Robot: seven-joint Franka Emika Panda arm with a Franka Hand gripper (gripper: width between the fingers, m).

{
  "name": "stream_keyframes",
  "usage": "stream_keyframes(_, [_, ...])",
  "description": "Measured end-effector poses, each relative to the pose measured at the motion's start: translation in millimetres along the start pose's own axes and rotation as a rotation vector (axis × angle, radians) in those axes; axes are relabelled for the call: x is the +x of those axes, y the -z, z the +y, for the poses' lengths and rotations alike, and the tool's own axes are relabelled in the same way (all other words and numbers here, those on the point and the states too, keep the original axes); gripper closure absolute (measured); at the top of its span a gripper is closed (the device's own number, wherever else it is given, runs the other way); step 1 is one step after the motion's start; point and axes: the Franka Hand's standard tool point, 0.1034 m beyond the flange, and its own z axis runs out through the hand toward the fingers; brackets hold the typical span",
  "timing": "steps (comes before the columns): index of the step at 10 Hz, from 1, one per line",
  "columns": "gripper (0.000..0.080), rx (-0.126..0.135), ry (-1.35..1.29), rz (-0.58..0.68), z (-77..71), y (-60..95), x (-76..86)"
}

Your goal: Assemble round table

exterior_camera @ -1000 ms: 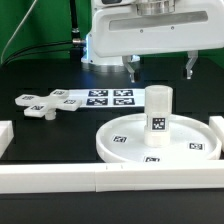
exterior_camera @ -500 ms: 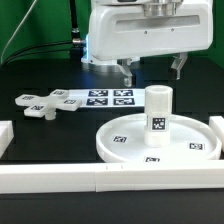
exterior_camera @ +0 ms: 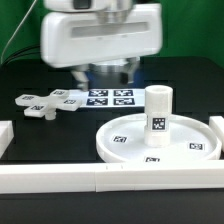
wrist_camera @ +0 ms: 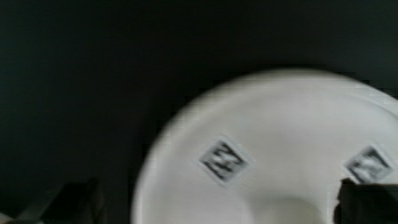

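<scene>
The round disc [exterior_camera: 120,146] lies flat at the front, on the exterior view's right. The thick cylindrical leg [exterior_camera: 158,110] stands upright on its hub. The cross-shaped piece [exterior_camera: 45,102] lies flat at the exterior view's left. My gripper [exterior_camera: 105,74] hangs open and empty above the table behind the disc, apart from every part. In the wrist view the disc [wrist_camera: 285,130] is blurred and fills much of the picture, with my gripper [wrist_camera: 222,205] open and dark fingertips [wrist_camera: 80,200] at either side.
The marker board [exterior_camera: 110,97] lies flat behind the disc. Long white border bars run along the front [exterior_camera: 110,182], with a short one at the left [exterior_camera: 5,135] and one at the right [exterior_camera: 216,126].
The hand has swung to the exterior view's left. The wrist view is blurred by motion. The parts have not moved.
</scene>
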Motion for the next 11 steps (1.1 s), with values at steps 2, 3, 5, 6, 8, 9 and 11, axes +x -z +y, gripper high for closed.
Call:
stream_keyframes(2, [0.0151, 0.002, -0.009, -0.005, 3.0, -3.2, -3.7])
stream_keyframes(3, [0.0151, 0.003, -0.009, -0.006, 2.9, -3.6, -4.0])
stream_keyframes(5, [0.0151, 0.004, -0.022, -0.008, 5.8, -4.5, -8.3])
stream_keyframes(6, [0.0151, 0.003, -0.057, -0.011, 14.6, -6.2, -20.7])
stream_keyframes(8, [0.0151, 0.003, -0.117, -0.037, 27.0, -15.6, -59.0])
stream_keyframes(9, [0.0151, 0.010, -0.133, -0.050, 26.7, -20.2, -71.8])
stream_keyframes(11, [0.0151, 0.019, -0.140, -0.064, 23.8, -24.2, -79.5])
